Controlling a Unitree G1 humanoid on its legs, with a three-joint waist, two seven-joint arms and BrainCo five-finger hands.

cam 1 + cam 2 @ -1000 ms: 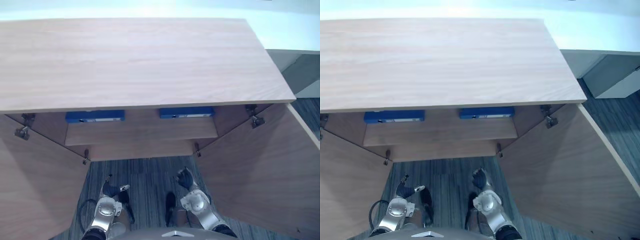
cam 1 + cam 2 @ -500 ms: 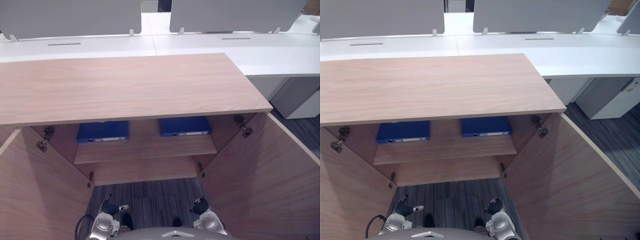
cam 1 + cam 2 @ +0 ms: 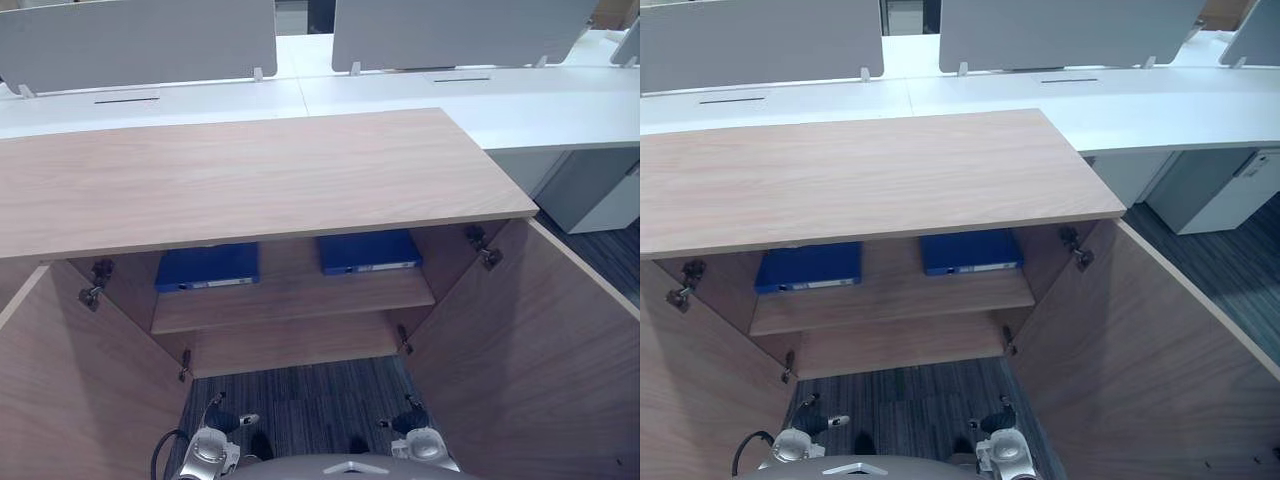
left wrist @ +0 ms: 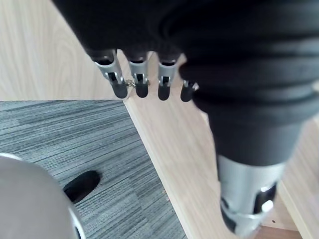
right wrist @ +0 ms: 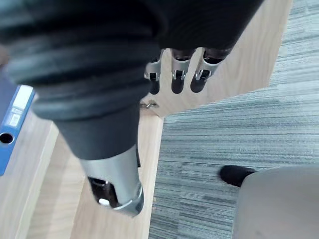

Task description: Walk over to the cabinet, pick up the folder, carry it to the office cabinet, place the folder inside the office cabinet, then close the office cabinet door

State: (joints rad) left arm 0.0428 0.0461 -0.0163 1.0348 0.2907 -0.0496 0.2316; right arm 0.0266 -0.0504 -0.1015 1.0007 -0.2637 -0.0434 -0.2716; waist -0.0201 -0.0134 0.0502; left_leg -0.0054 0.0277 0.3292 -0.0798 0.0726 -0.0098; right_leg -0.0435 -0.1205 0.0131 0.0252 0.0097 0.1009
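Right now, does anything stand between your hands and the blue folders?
Nothing visible does: both doors are open, the blue folders lie on the shelf, and the left hand and right hand hang low in front.

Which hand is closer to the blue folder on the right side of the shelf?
Right. The right hand hangs low in front of the cabinet, roughly in line with the right folder; the left hand hangs in line with the left folder, farther off.

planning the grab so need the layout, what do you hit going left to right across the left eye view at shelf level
left open door → left blue folder → right blue folder → right open door
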